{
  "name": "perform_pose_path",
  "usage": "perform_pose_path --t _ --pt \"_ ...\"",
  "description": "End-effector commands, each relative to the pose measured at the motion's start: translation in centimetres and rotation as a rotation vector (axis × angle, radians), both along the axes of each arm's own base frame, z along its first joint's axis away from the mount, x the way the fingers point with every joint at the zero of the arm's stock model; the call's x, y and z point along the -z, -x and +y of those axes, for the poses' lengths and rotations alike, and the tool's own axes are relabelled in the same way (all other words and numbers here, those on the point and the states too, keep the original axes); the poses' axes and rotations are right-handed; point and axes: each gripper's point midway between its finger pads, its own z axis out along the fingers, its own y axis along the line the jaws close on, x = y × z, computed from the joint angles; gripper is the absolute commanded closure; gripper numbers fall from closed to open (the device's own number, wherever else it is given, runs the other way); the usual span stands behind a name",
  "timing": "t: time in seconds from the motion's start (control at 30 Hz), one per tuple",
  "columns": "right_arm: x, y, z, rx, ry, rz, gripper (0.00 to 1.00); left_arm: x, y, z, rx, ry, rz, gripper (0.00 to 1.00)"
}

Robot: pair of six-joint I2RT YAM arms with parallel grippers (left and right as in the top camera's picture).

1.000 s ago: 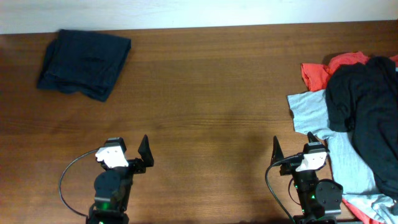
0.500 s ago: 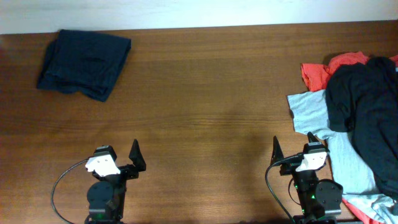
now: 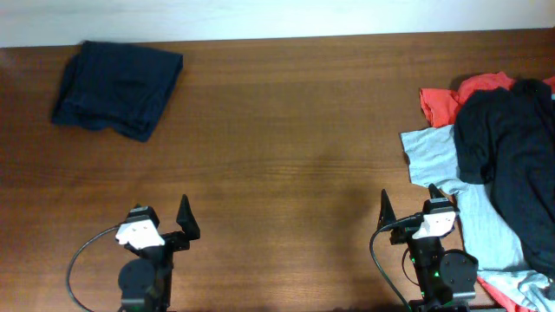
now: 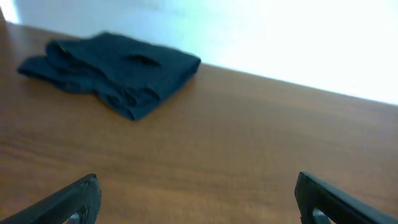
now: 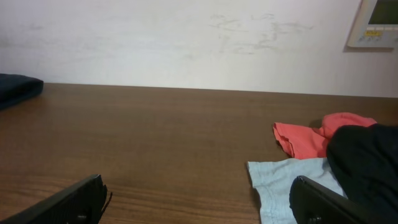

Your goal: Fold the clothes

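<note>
Far-left back corner of the brown wood-grain table (image 3: 286, 173): navy shorts (image 3: 117, 87), folded into a soft, rumpled rectangle, matte woven cloth. Left gripper (image 4: 198, 202) jaws apart, empty. Right gripper (image 5: 199, 202) jaws apart, empty. Right edge, a loose heap: light blue T-shirt (image 3: 434, 156), red garment (image 3: 451, 97), dark garment (image 3: 507, 147) on top

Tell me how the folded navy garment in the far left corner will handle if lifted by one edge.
The folded navy garment looks soft and layered, so it would probably sag and unfold. Pushed, it likely bunches on the wooden table rather than sliding whole.
</note>
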Motion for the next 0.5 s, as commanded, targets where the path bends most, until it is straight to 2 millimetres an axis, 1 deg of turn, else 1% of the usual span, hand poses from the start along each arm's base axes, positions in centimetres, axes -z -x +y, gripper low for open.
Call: perform_pose_path --t 0.0,0.13,0.47 --pt "0.2 0.0 0.0 0.006 -0.002 0.001 0.01 -0.9 0.2 0.5 -0.015 -0.053 -0.043 0.01" --pt "0.2 0.0 0.0 0.006 -0.002 0.001 0.01 -2.1 0.4 0.5 -0.014 -0.071 -0.091 0.01" --pt "0.1 0.0 0.0 0.006 -0.002 0.001 0.02 -2.1 0.4 0.4 -0.01 -0.072 -0.09 0.01"
